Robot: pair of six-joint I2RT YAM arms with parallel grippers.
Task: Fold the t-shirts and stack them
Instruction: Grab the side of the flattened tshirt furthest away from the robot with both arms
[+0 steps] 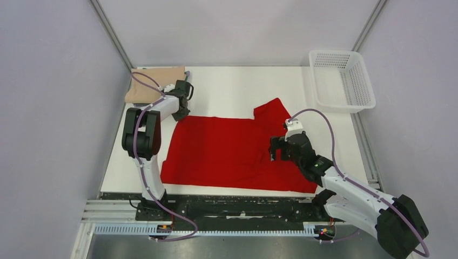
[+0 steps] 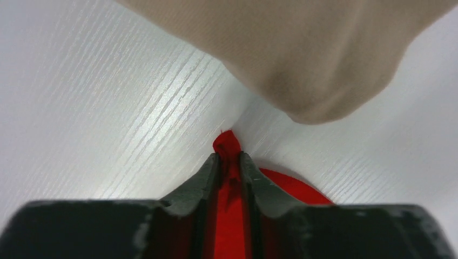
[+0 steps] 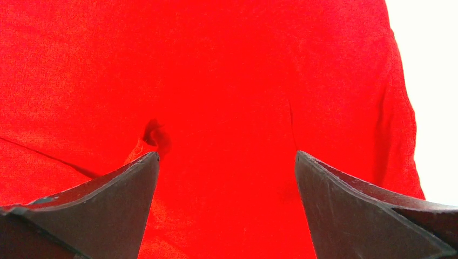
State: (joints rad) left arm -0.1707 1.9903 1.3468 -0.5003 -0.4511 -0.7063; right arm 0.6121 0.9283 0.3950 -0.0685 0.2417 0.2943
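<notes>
My left fingers [image 2: 211,171] clamped on far corner of limp bright red cloth t-shirt [image 1: 232,154]; right fingers [image 3: 124,194] apart; better grip edges.

The left arm [image 1: 141,135] and right arm [image 1: 356,197] are white with black joints, each trailing a lilac cable [image 1: 311,110].
</notes>
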